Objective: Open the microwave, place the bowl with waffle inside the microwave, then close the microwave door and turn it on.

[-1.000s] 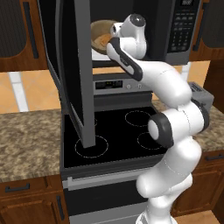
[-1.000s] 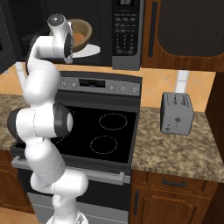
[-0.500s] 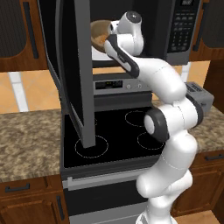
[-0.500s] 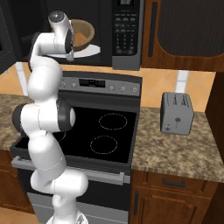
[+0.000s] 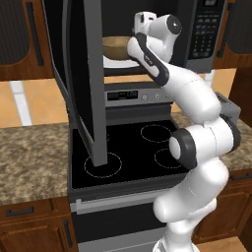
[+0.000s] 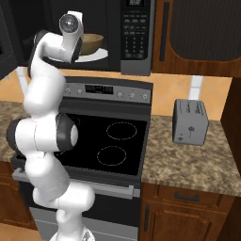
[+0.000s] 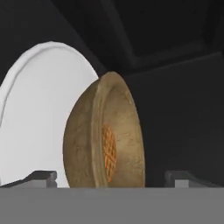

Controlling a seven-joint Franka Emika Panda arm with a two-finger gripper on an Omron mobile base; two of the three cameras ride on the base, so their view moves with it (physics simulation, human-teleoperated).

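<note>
With the microwave door [image 5: 83, 83] swung wide to the left, I see the bowl [image 7: 105, 133] sitting on the white plate [image 7: 39, 113] inside the microwave [image 6: 136, 35], the waffle [image 7: 109, 153] lying in its hollow. My end effector [image 7: 109, 179] sits just short of the bowl, fingertips [image 7: 41, 177] spread wide to either side of it and touching nothing, so I judge the bowl to be resting free on the plate. I read placement as done; closing the door and starting the oven remain.
</note>
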